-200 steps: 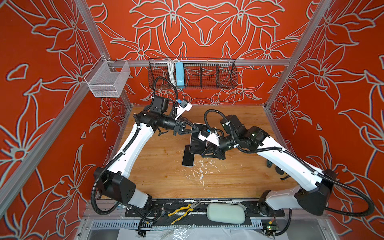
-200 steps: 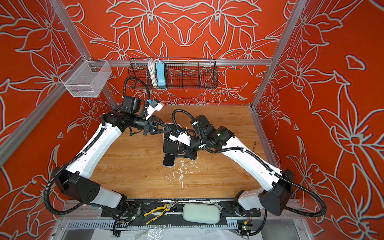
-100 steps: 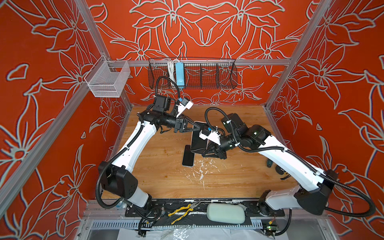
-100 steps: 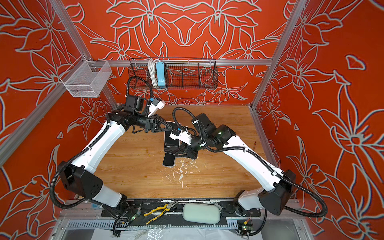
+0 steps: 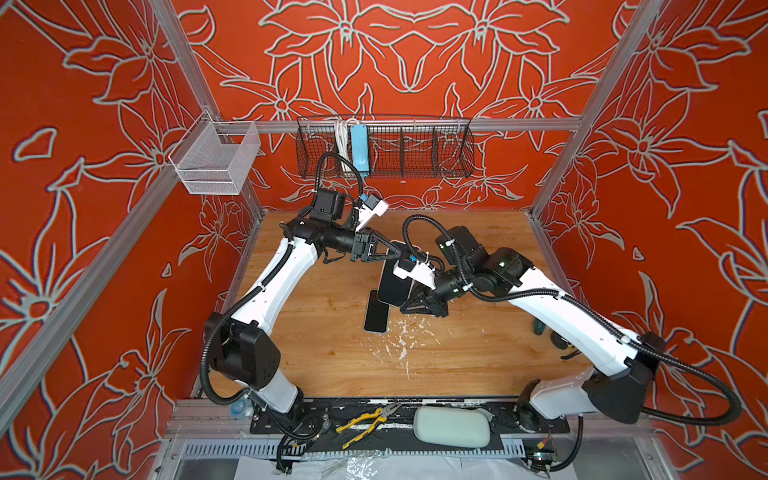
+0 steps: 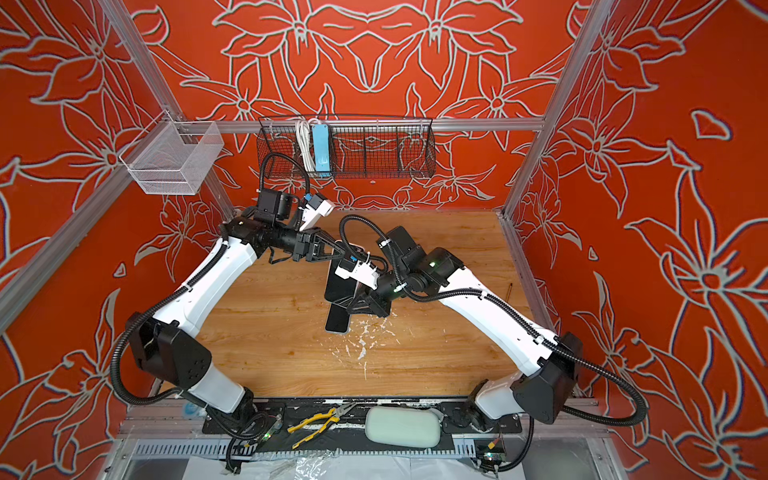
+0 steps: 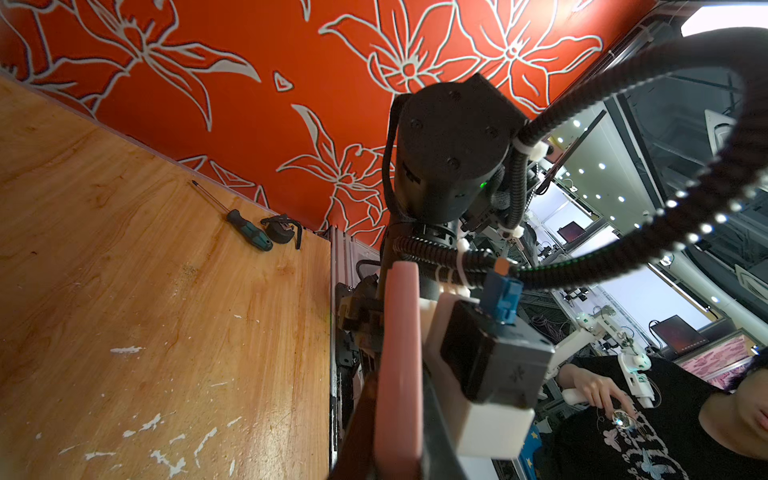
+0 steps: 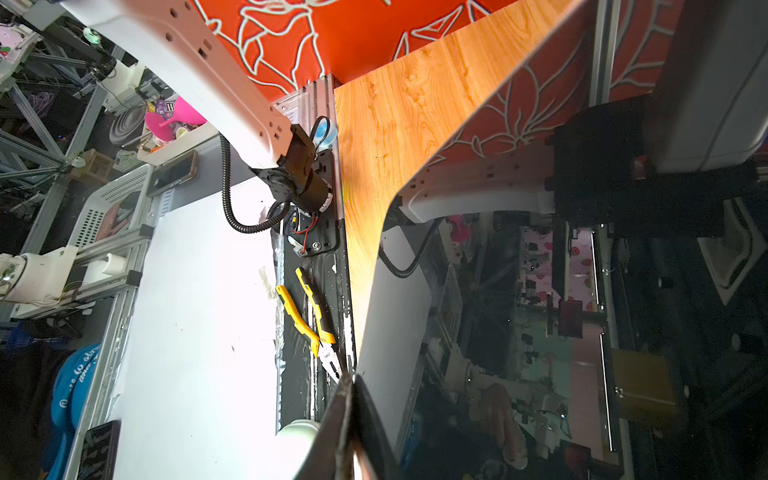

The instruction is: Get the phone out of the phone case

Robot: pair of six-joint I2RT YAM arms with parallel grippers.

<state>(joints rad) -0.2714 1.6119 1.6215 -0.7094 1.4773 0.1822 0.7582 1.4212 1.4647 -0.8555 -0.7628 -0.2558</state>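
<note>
The phone [image 5: 392, 282] [image 6: 338, 286], a dark glossy slab in a pink phone case [image 7: 401, 353], hangs above the wooden table [image 5: 316, 332] between both grippers. My left gripper [image 5: 397, 251] [image 6: 340, 251] [image 7: 397, 449] is shut on its far end, with the pink case edge between the fingers. At the near end, my right gripper [image 5: 413, 301] [image 6: 353, 301] [image 8: 353, 436] is shut on a thin edge. The mirror-like screen [image 8: 540, 311] fills about the right half of the right wrist view. A second black phone [image 5: 376, 318] [image 6: 336, 322] lies flat on the table beneath.
A screwdriver [image 7: 249, 228] and a black roll [image 7: 278, 232] lie by the table's right edge. Yellow pliers [image 5: 370, 419] and a pale pad [image 5: 451, 426] rest on the front rail. A black wire basket [image 5: 384, 147] and a white mesh basket [image 5: 216, 160] hang on the walls.
The left arm has shifted its elbow and wrist slightly toward the back while keeping its grip. The phone and the right arm have barely moved.
</note>
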